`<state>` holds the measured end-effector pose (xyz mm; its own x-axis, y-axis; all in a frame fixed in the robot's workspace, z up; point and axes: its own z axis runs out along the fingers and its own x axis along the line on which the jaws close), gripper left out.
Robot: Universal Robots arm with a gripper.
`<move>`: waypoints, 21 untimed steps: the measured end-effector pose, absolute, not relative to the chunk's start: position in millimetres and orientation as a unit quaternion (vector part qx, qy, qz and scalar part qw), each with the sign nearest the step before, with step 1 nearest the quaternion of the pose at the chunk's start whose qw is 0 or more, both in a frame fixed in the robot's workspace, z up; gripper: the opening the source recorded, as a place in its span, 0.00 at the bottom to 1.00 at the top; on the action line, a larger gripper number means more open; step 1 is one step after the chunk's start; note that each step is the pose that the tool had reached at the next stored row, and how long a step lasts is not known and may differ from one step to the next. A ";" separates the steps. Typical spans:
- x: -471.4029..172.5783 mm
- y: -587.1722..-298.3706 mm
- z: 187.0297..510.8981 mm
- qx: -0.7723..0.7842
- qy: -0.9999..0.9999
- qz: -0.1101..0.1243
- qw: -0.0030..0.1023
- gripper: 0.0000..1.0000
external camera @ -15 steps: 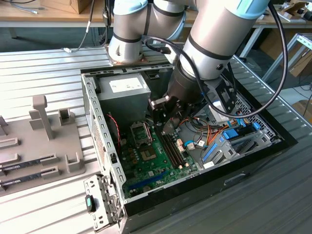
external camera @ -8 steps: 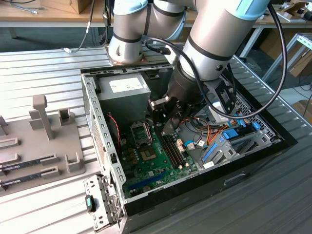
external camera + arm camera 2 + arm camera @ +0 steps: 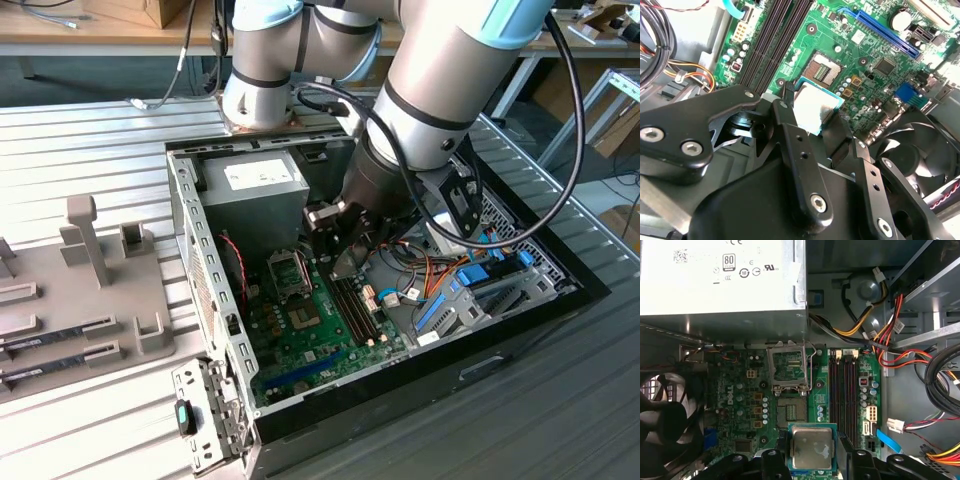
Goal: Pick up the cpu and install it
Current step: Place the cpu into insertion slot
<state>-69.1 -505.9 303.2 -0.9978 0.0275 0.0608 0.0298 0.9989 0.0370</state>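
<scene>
Wears pale blue caps (image 3: 515, 15) on silver-grey arm (image 3: 440, 70), trails black cable (image 3: 578, 140), ends in black gripper (image 3: 812, 112) with silver screws (image 3: 818, 202).

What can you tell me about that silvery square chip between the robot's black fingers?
The cpu is a thin, flat square: a pale silvery metal lid, smudged with whitish residue, on a slightly larger blue-green base. The gripper clamps its opposite edges with two black fingers, lid facing the wrist cameras. It hangs above the green motherboard, close to the open socket but not seated in it. Nothing but the fingers appears to touch it.
</scene>
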 end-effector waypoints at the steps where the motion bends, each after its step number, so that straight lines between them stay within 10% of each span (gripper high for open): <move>1: -69.1 -505.9 302.9 -0.014 -0.999 -0.019 0.030 0.47; 21: -69.2 -506.3 297.6 -0.014 -0.999 -0.019 0.030 0.47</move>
